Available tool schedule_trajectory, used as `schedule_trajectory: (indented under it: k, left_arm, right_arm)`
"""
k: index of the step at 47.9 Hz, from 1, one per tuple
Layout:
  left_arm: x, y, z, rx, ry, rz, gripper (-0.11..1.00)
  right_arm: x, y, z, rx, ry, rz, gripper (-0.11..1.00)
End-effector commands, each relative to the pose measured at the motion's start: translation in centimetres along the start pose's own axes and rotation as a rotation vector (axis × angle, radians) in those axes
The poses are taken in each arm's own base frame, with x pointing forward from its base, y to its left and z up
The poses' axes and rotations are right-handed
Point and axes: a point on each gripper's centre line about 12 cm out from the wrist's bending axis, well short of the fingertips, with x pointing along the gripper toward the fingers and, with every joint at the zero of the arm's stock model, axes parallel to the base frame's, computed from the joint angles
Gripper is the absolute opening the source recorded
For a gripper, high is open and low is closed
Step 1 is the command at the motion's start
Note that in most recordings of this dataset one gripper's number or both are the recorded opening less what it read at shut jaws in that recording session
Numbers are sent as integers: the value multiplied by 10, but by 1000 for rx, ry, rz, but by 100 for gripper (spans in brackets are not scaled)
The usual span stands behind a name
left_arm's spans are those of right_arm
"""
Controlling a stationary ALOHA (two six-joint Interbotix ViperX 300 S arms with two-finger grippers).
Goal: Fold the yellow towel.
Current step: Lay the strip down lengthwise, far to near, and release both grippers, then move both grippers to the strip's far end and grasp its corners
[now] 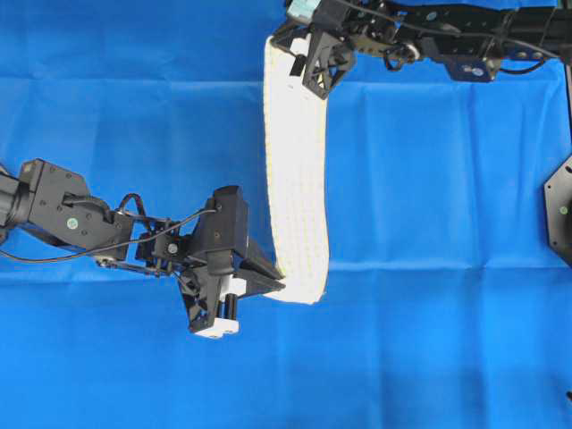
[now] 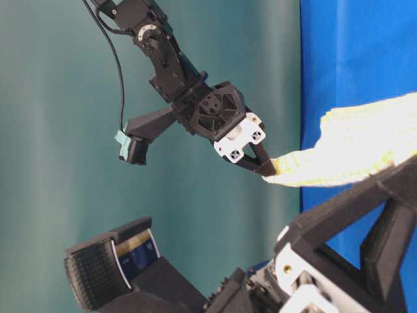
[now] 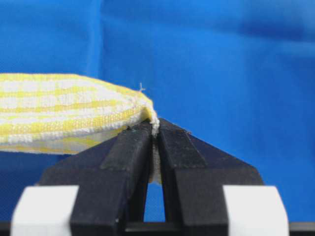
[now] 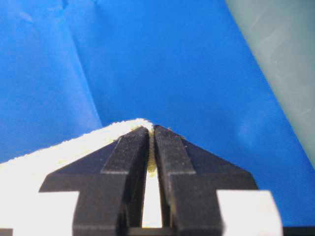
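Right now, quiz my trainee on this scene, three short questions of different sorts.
1. True or false: the towel lies flat and untouched on the blue cloth.
2. What pinches the towel's ends? A) left gripper only B) right gripper only C) both
3. Fill in: both grippers' jaws are ____ on the towel.

Key: 1 false; 2 C; 3 shut

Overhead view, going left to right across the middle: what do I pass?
Left arm → left pincer, shut on the towel's near end → yellow towel → bare blue cloth → black mount at the right edge.
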Motion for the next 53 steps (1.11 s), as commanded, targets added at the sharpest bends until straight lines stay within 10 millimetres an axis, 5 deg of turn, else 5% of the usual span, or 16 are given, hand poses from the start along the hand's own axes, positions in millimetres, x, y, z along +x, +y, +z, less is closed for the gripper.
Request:
schedule_trajectory:
  k: [1,10,16,25,30,41,53]
  left_arm:
    - [-4,-5,11,-1,-37,-14,2]
    - [0,-4,8,-1,-27,-11,7]
    - [0,-4,8,-3,-28,-12,29]
    - [-8,-5,8,-3,5,-7,77]
    - [-24,-10,11,2,45,-11,75]
    - [-67,-21,17,18,111,-27,70]
    - [-96,7,22,-22,63,25,70]
  right_arm:
    - [-3,5,15,-12,-41,9,4]
    - [-2,13,13,-50,-36,23,4]
    - [-2,15,12,-57,-34,27,8]
    - [-5,15,12,-56,-23,28,60]
    - [-14,14,16,-57,-30,26,77]
    - [-57,14,27,-63,-69,30,71]
    - [-107,16,16,-45,-116,42,71]
